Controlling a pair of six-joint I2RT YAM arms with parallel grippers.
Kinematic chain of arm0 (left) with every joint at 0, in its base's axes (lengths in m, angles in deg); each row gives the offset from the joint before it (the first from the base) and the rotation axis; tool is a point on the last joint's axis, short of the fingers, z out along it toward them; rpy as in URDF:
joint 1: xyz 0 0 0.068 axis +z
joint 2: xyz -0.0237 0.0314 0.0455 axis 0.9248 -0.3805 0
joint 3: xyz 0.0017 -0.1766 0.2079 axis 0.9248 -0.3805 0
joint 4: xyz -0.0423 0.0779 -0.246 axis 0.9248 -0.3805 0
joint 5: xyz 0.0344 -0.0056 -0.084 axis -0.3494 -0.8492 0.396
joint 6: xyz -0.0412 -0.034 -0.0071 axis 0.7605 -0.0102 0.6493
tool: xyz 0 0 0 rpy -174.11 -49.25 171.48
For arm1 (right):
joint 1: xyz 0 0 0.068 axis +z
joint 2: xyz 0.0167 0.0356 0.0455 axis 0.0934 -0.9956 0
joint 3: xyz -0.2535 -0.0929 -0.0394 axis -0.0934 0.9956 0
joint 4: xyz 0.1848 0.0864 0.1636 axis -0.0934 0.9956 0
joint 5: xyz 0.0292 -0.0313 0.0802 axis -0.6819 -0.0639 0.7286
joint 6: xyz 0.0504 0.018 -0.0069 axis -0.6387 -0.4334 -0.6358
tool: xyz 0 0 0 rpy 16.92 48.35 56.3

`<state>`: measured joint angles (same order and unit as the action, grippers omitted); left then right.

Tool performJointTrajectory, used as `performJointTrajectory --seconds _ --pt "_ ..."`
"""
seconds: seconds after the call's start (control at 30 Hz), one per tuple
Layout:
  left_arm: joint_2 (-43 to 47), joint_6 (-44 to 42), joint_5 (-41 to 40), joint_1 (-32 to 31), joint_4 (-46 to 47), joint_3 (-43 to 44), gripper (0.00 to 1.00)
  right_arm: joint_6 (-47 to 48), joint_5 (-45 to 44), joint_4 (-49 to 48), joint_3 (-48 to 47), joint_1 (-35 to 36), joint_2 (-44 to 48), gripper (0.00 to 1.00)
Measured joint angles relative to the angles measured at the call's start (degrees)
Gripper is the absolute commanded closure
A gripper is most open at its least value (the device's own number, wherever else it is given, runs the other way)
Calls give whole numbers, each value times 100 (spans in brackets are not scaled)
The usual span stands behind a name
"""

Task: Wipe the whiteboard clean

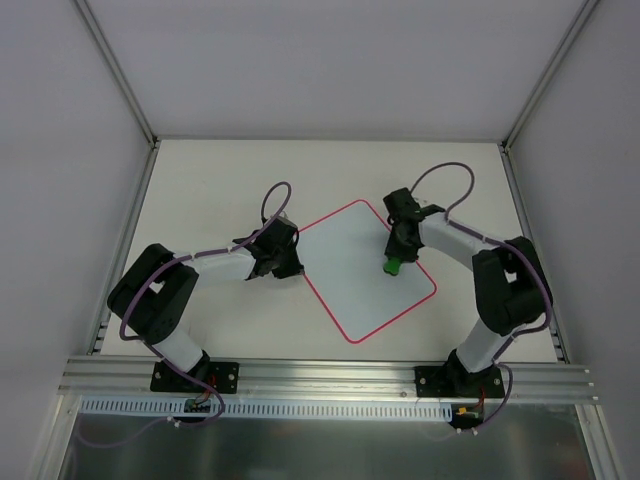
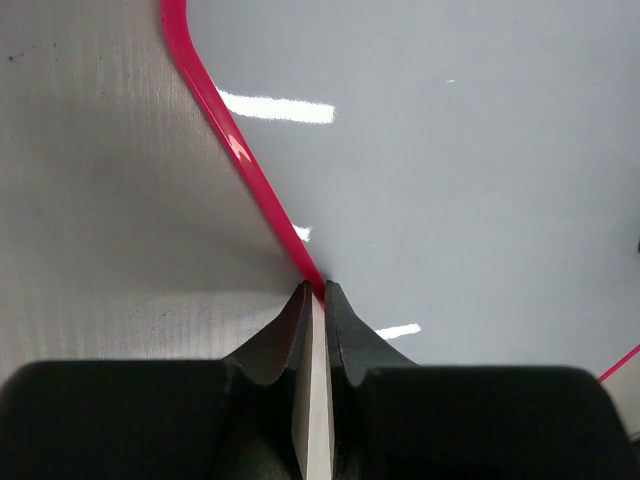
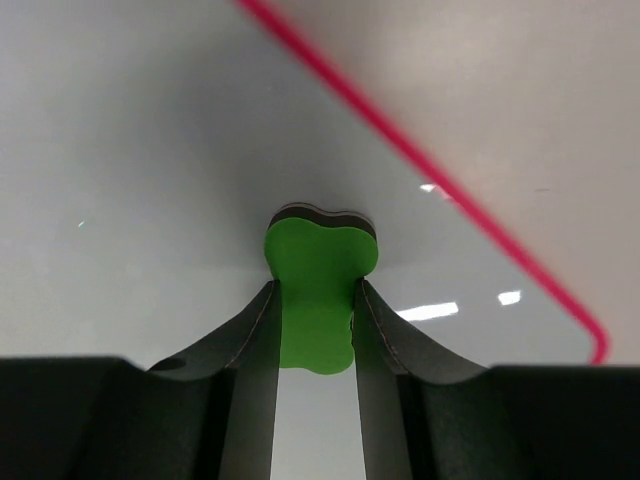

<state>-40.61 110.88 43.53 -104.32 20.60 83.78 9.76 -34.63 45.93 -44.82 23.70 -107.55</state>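
The whiteboard [image 1: 360, 280] lies flat on the table, turned like a diamond, white with a thin red border; no drawing shows on it. My right gripper [image 1: 396, 256] is shut on the green eraser [image 1: 392, 266] and holds it down on the board near its upper right edge. In the right wrist view the eraser [image 3: 320, 255] sits between the fingers of that gripper [image 3: 315, 285], on the board [image 3: 150, 150]. My left gripper [image 1: 287, 268] is shut with its tips at the board's left edge; in the left wrist view its tips [image 2: 315, 291] meet the red border [image 2: 250, 170].
The white table [image 1: 200, 190] is boxed in by grey walls and metal corner posts [image 1: 120, 70]. An aluminium rail [image 1: 330, 375] runs along the near edge with both arm bases on it.
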Motion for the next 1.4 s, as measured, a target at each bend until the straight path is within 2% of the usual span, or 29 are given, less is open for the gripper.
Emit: performJointTrajectory --seconds 0.23,0.33,0.47,0.6,0.7,0.73,0.8,0.9,0.93,1.07,1.1,1.13,1.23,1.33,1.37,1.4 --pt "2 0 0 0 0 0 100 382 -24 245 675 -1394 863 100" --pt "4 0 0 0 -2 0 100 474 26 232 686 -2369 1069 99" --pt "4 2 0 0 -2 0 100 511 63 208 651 -3635 1038 100" --pt "4 0 0 0 -2 0 100 511 157 208 317 -4216 669 100" --pt "4 0 0 0 -4 2 96 514 216 133 42 -4286 247 89" --pt "11 0 0 0 -9 2 94 511 245 103 -9 -4293 118 79" --pt "13 -7 0 0 -13 2 87 511 280 87 -42 -4297 -61 72" --pt "20 -11 0 0 -63 2 78 518 284 79 -74 -4297 -76 61" --pt "33 -11 4 0 -90 4 77 527 295 85 -74 -4299 -76 53" --pt "107 -11 68 -7 -232 17 68 555 321 90 -11 -4304 52 34" --pt "125 -13 87 -7 -271 24 67 584 326 105 39 -4304 162 29" --pt "157 -11 101 -7 -332 31 62 612 330 111 98 -4304 317 19" --pt "299 -35 92 -7 -588 39 53 691 354 208 201 -4308 942 4" --pt "501 -90 46 -7 -1023 50 38 857 424 313 223 -4308 1834 1" --pt "612 -131 0 -7 -1191 70 25 933 452 350 229 -4308 2144 1" --pt "758 -177 -57 -7 -1342 96 19 1038 485 396 232 -4308 2505 1"
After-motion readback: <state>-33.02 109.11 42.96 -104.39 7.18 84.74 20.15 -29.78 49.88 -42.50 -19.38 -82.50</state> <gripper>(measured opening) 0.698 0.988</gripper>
